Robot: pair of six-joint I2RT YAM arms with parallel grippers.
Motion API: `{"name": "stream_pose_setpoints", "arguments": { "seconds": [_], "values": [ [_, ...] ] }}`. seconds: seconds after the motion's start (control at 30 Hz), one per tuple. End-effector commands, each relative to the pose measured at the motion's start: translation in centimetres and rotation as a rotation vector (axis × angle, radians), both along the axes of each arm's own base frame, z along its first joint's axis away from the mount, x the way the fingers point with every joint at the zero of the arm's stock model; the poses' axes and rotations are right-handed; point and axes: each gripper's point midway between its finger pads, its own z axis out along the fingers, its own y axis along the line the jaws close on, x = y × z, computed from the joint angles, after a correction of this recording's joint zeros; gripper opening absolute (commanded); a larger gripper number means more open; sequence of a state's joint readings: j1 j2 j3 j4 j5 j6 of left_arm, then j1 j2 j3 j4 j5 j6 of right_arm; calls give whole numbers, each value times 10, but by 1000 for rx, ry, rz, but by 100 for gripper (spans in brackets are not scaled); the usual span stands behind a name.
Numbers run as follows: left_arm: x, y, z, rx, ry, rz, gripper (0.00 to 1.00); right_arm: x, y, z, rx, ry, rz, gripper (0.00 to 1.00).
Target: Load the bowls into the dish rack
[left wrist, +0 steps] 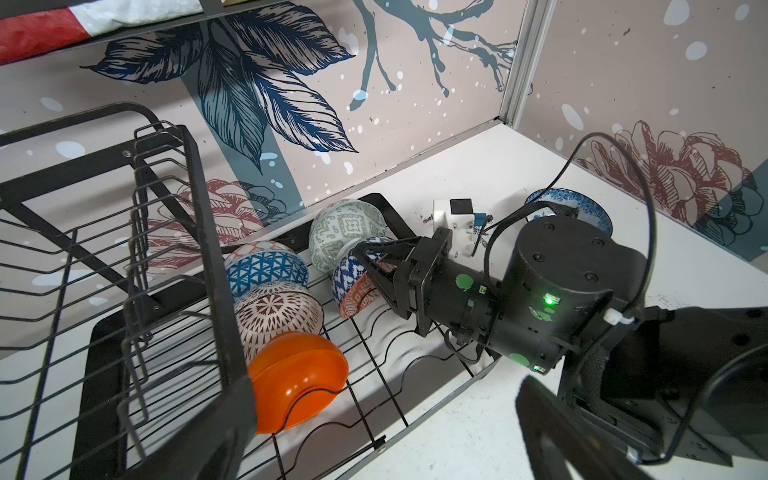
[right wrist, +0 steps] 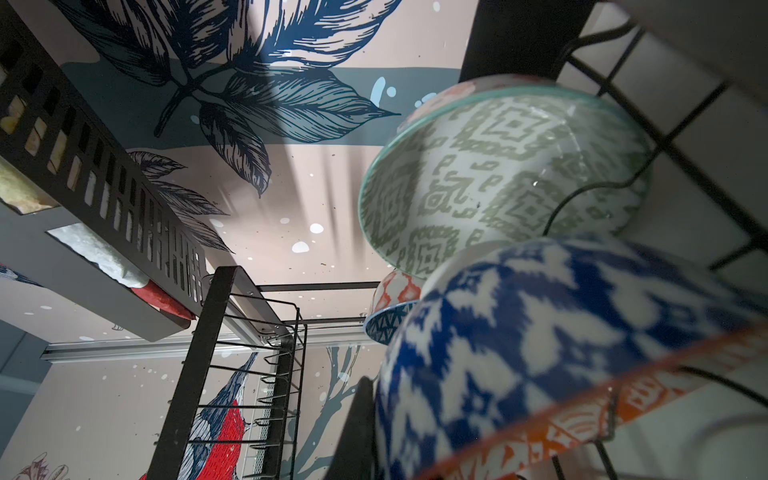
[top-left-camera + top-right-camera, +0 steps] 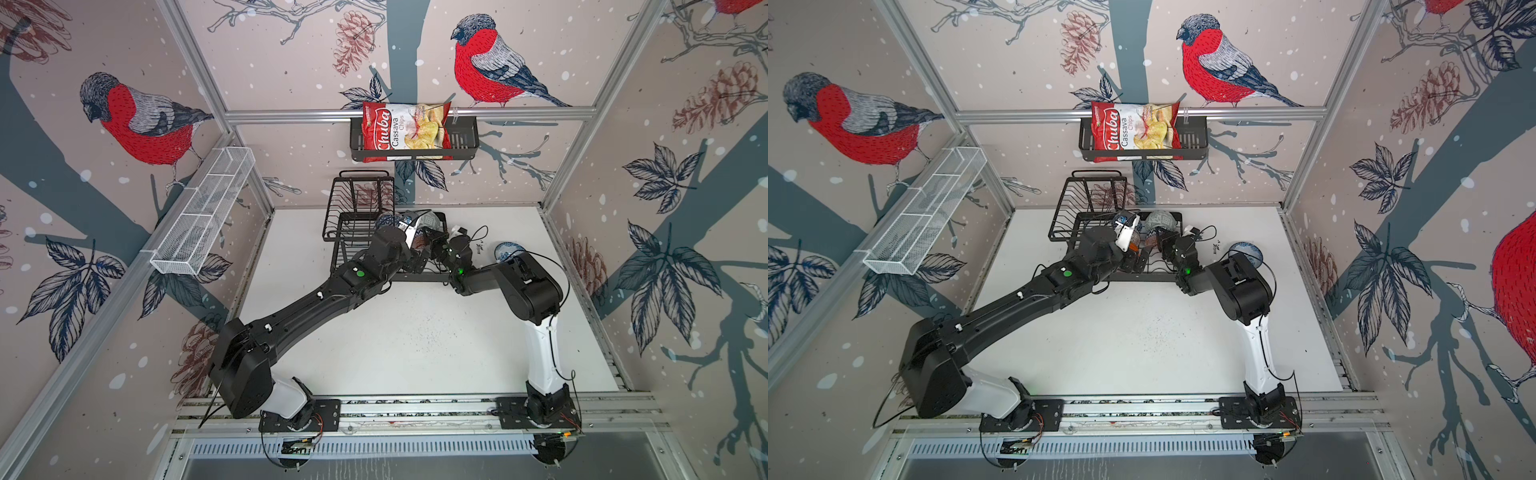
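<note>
Right end effector (image 1: 368,270) pinches the blue-patterned bowl (image 1: 344,277); left end effector (image 1: 386,415) is spread. If released at a tilt, it may knock the grey-green bowl (image 1: 349,226).

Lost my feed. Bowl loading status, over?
Left gripper open, over the dish rack. Right gripper shut on blue-and-orange bowl in the rack. Blue floral bowl on table, not loaded. Both grippers crowd the rack.

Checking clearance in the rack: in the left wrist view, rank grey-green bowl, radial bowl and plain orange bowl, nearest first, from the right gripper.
1. grey-green bowl, right beside the right gripper, at the wall end of the dish rack.
2. radial bowl, middle of the neighbouring row.
3. plain orange bowl, that row's front end.
</note>
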State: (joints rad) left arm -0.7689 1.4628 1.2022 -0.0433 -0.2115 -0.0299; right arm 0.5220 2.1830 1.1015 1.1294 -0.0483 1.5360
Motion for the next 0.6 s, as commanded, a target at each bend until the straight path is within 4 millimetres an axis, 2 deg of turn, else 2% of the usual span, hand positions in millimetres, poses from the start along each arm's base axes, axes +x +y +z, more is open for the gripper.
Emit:
{"name": "stream_pose_setpoints", "arguments": {
  "seconds": [0.0, 0.2, 0.57],
  "values": [
    [1, 0, 4, -20, -6, 9, 98, -2, 6, 5, 17, 6, 32, 6],
    [2, 0, 2, -15, -1, 14, 98, -3, 4, 5, 10, 15, 24, 12],
    [2, 1, 3, -16, -3, 17, 98, -4, 3, 5, 19, 26, 22, 15]
  ]
}}
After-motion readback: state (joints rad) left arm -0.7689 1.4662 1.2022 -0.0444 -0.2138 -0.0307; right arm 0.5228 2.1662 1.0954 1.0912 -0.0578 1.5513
